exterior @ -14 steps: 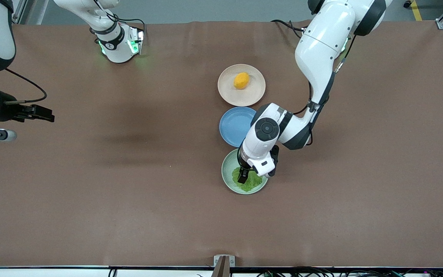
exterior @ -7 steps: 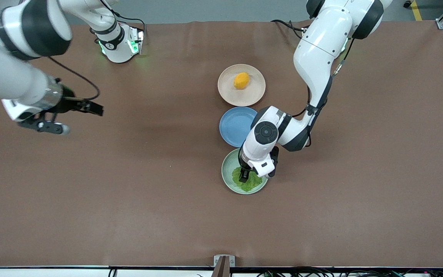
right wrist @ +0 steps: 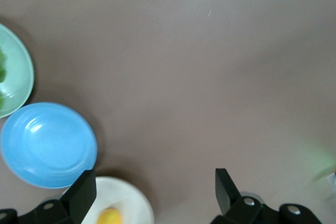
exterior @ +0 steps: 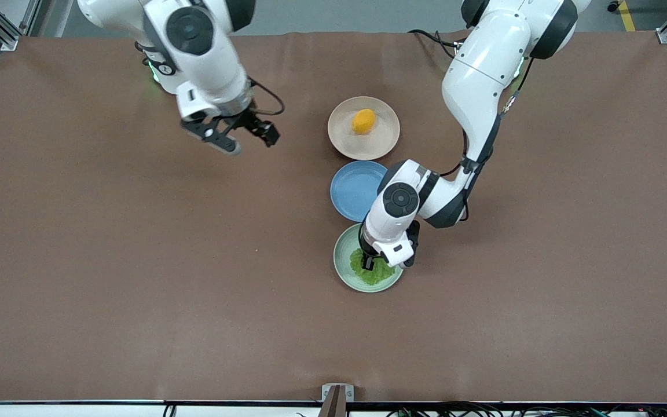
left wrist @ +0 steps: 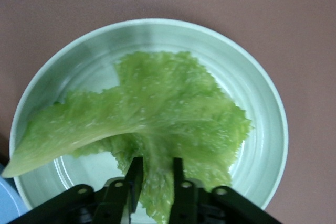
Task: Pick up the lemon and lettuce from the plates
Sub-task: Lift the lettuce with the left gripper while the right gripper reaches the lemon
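Observation:
The lettuce (exterior: 376, 274) lies on the mint green plate (exterior: 341, 260), the plate nearest the front camera. My left gripper (exterior: 367, 264) is down on that plate with its fingers closing on the leaf. In the left wrist view the gripper's fingers are still apart at the lettuce's edge, over the mint plate (left wrist: 262, 103). The lemon (exterior: 363, 121) sits on the beige-pink plate (exterior: 381, 145). My right gripper (exterior: 245, 138) is open and empty in the air over bare table, beside the beige-pink plate toward the right arm's end. The right wrist view shows the gripper (right wrist: 155, 182) and the lemon (right wrist: 109, 216).
An empty blue plate (exterior: 352, 188) lies between the two task plates, partly under the left arm's wrist; it also shows in the right wrist view (right wrist: 47, 145). The brown table (exterior: 136, 260) stretches wide toward the right arm's end.
The right arm has swung from the table's end toward the beige-pink plate, gripper open. The left gripper's fingers are closing in on the lettuce.

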Action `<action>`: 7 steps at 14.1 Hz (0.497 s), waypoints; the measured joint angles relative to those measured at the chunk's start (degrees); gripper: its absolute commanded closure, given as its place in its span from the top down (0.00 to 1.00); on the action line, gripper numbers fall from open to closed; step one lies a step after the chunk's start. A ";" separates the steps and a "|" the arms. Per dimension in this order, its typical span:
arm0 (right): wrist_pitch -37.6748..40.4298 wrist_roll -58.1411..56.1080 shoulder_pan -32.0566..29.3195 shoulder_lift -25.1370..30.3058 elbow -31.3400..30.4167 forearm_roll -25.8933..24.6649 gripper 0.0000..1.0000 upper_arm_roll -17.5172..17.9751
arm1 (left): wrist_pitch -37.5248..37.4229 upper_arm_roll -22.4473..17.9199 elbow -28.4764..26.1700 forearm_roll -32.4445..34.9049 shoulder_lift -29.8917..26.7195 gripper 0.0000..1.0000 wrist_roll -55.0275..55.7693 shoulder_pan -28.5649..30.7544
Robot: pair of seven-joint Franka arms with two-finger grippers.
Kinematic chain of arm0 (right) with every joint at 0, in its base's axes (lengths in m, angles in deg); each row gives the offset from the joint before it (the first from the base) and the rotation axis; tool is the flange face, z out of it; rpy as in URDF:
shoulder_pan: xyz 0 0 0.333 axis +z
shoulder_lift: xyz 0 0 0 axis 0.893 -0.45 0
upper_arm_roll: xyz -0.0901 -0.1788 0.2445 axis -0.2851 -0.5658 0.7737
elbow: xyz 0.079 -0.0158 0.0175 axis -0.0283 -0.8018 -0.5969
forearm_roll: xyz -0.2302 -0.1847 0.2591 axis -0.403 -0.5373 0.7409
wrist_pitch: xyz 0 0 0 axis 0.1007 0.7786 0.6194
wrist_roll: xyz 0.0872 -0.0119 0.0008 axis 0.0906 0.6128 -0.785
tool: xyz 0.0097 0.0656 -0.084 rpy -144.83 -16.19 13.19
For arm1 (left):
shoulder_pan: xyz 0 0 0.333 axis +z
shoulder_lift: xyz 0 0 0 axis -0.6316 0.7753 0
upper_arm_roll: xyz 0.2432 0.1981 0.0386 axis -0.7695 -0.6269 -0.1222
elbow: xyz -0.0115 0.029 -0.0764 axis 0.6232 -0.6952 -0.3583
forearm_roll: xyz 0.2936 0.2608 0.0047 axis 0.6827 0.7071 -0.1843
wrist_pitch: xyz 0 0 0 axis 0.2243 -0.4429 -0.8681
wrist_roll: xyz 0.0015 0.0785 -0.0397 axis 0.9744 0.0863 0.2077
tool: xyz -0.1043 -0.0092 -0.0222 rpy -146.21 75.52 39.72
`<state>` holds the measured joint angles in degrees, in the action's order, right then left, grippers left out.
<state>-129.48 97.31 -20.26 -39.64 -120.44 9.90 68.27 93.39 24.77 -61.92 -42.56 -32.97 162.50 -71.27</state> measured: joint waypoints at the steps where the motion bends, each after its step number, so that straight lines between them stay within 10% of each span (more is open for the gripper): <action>1: -2.33 5.15 2.88 -0.87 -0.59 0.00 1.00 0.00 | 0.00 0.00 0.08 0.00 0.00 0.09 0.03 0.01; 7: -19.20 28.20 17.71 -13.49 -1.42 -0.46 1.00 -0.06 | 0.00 -0.06 1.09 -1.44 -0.15 0.01 0.19 0.21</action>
<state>-148.68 125.52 -2.55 -53.13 -121.86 9.45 68.21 93.39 24.71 -60.83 -44.00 -33.12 162.69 -71.06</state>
